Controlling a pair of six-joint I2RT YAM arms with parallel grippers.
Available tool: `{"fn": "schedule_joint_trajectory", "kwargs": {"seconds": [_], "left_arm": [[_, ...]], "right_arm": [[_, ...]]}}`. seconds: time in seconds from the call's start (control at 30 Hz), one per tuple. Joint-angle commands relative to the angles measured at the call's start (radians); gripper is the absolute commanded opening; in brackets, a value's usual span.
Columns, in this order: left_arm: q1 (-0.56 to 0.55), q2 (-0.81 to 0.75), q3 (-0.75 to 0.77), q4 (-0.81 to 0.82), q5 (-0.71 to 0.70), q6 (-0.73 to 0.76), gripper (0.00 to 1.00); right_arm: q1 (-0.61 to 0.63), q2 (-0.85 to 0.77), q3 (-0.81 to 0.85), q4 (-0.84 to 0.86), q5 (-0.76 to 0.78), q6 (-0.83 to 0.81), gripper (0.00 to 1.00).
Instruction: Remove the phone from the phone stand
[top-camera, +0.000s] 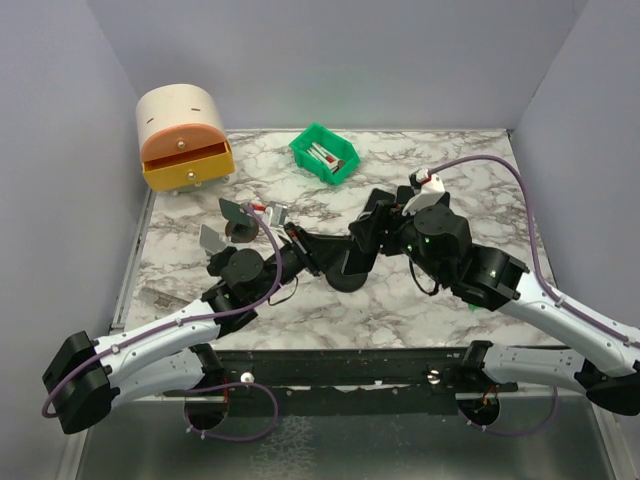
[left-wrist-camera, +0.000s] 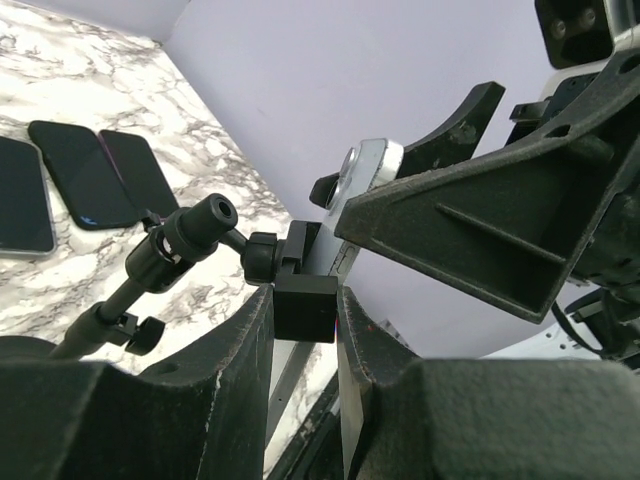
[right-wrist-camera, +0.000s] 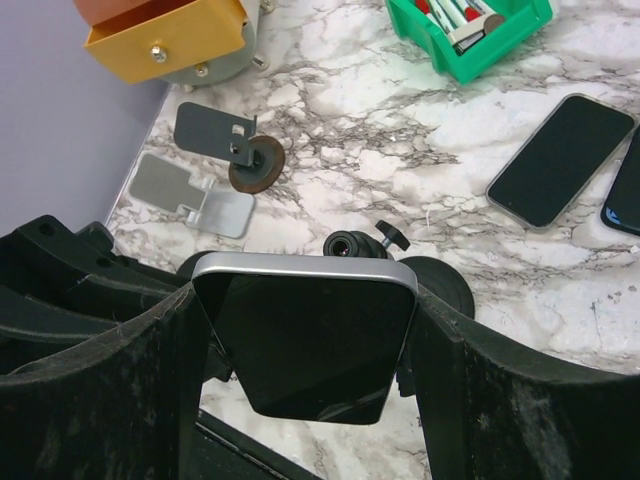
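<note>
A robotics test cell — a white marble-patterned tabletop (top-camera: 260, 160) boxed in by plain lilac-grey panel walls (top-camera: 330, 60). Staged props lie beyond the fingers (right-wrist-camera: 90, 380) — a green plastic parts bin (right-wrist-camera: 480, 58) and a beige-and-orange miniature drawer cabinet (top-camera: 183, 135).

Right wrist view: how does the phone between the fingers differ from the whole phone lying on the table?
The held phone stands raised above the table; the lying phone rests flat on it.
The right gripper presses both sides of the held phone; nothing touches the lying phone.
The held phone's top edge runs level in the picture; the lying phone sits at a slant.
Both show a dark blank screen and a light rim.
</note>
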Motion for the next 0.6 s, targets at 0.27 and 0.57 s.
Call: {"fn": "schedule_joint_trajectory", "kwargs": {"seconds": [0.27,0.57], "left_arm": [[0.083,0.042,-0.069,0.112,0.001,-0.132,0.0],[0.088,0.082,-0.062,0.124,0.021,-0.132,0.0]], "right_arm": [[-0.012,-0.112,-0.102,0.067,-0.105,-0.031,0.0],[-0.013,-0.13,-0.13,0.114,-0.165,-0.042,0.0]]}}
